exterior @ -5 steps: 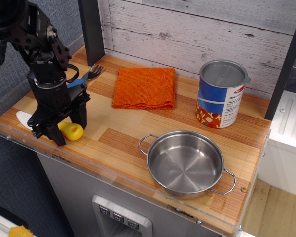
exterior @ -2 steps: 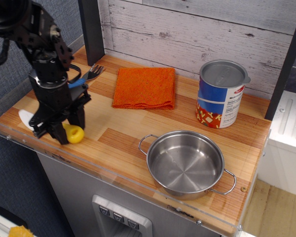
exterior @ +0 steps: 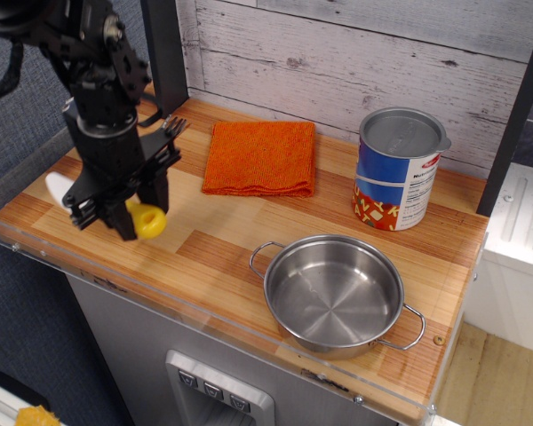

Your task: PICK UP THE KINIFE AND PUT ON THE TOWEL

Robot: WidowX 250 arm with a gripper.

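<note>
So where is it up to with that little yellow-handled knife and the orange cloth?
The pick-up looks done: the pincer is shut on the knife, whose yellow handle and white blade tip stick out either side, seemingly lifted off the wooden counter. The carrying is in hand. What is left: moving it over to the orange towel, which lies bare, and letting go.

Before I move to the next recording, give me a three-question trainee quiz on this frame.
1. True or false: the gripper is closed on the toy knife.
2. What lies on the orange towel? A) fork B) nothing C) knife
3. Which object sits nearest the table's front edge?

Key
1. True; the fingers clamp the yellow handle, and the white blade sticks out on the other side.
2. B
3. The steel pot, in front of the blue tin can.
</note>
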